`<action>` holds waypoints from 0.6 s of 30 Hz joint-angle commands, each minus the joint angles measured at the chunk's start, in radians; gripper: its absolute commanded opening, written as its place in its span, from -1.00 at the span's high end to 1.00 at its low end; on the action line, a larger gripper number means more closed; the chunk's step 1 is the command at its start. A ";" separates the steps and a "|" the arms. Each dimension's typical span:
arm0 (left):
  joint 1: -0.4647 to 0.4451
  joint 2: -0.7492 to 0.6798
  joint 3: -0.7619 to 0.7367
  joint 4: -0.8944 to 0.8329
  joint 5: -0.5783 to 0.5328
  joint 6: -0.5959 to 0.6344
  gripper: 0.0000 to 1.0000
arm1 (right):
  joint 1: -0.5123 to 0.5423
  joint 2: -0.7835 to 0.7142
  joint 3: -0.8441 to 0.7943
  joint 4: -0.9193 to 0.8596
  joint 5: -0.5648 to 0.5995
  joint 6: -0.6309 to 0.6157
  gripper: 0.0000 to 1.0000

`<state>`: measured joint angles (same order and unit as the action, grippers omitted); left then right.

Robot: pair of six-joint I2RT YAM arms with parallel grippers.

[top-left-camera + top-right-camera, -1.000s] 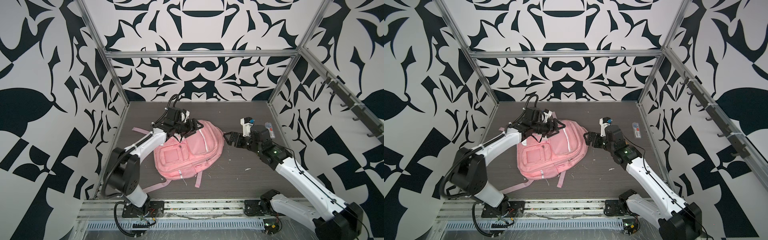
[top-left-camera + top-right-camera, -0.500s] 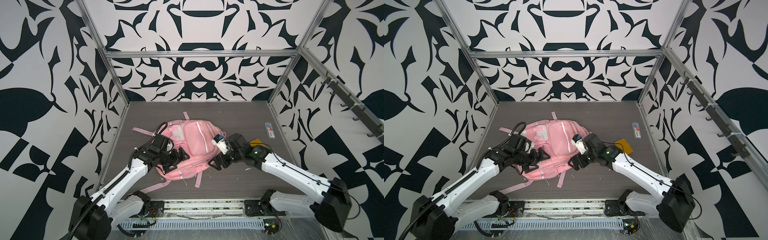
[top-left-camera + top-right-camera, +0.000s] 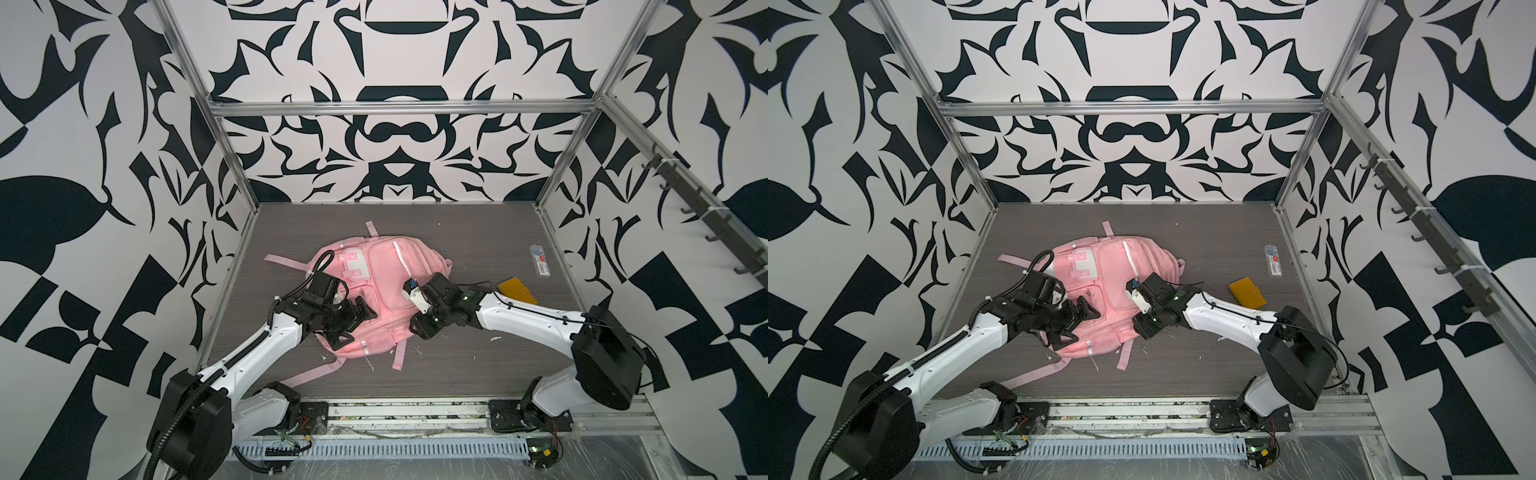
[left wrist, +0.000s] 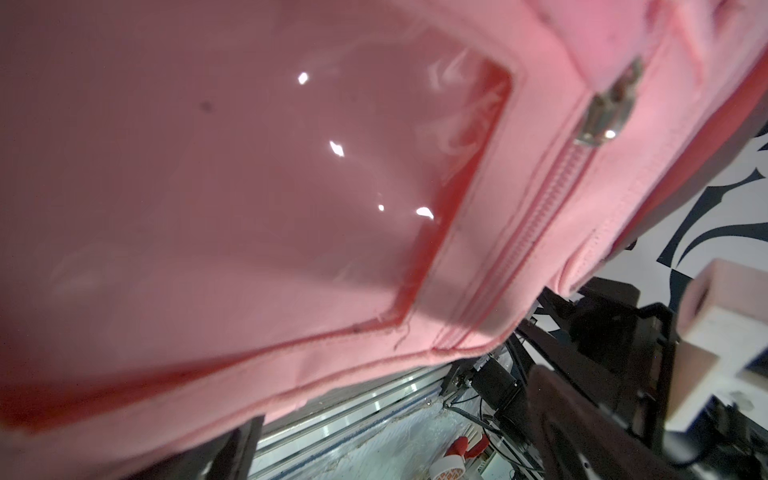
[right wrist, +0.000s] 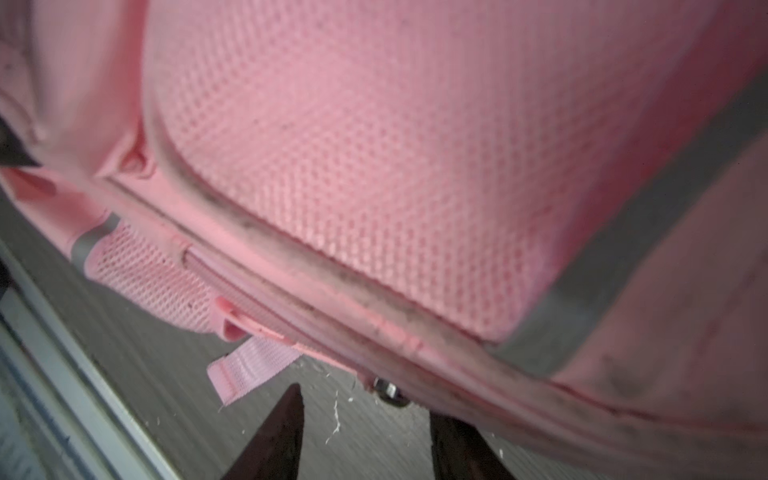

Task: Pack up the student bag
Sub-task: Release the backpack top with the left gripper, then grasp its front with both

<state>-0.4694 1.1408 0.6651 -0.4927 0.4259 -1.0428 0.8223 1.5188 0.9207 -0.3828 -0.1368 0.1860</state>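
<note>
The pink student bag point(image 3: 388, 270) point(image 3: 1113, 270) lies flat mid-table, front up, straps spread out. My left gripper point(image 3: 353, 324) point(image 3: 1074, 326) hovers open and wide over its near-left part. The left wrist view shows a clear-window pocket of the bag point(image 4: 249, 166) and a zip slider point(image 4: 604, 114), with the left gripper point(image 4: 395, 457) holding nothing. My right gripper point(image 3: 419, 328) point(image 3: 1144, 329) is at the bag's near-right edge. In the right wrist view its jaws stand partly apart, and the right gripper point(image 5: 365, 415) is just short of a metal zip slider point(image 5: 388, 390) under the bag's mesh side point(image 5: 374, 145). Only table lies between them.
A yellow flat wallet-like thing point(image 3: 515, 291) point(image 3: 1248, 293) lies right of the bag behind my right arm. A small clear packet point(image 3: 540, 259) point(image 3: 1274, 259) sits by the right wall. A pink strap point(image 3: 316, 374) trails toward the front rail. A tape roll point(image 4: 449, 465) lies below the front edge.
Both arms came from the bag's far side to its near part, and the bag lies almost where it was. The left jaws widened; the right jaws narrowed.
</note>
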 commanded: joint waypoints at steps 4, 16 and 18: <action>0.048 -0.008 -0.018 0.012 -0.030 0.043 -0.95 | 0.001 0.009 -0.016 0.135 0.180 0.046 0.20; 0.054 0.027 -0.016 0.069 0.003 0.053 -0.95 | -0.001 0.098 -0.026 0.337 0.166 0.043 -0.33; 0.055 0.025 -0.021 0.072 0.001 0.049 -0.95 | 0.000 0.122 -0.013 0.337 0.180 0.049 -0.13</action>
<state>-0.4206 1.1534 0.6628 -0.4252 0.4454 -1.0126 0.8242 1.6241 0.8722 -0.1230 0.0166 0.2176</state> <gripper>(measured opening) 0.976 0.576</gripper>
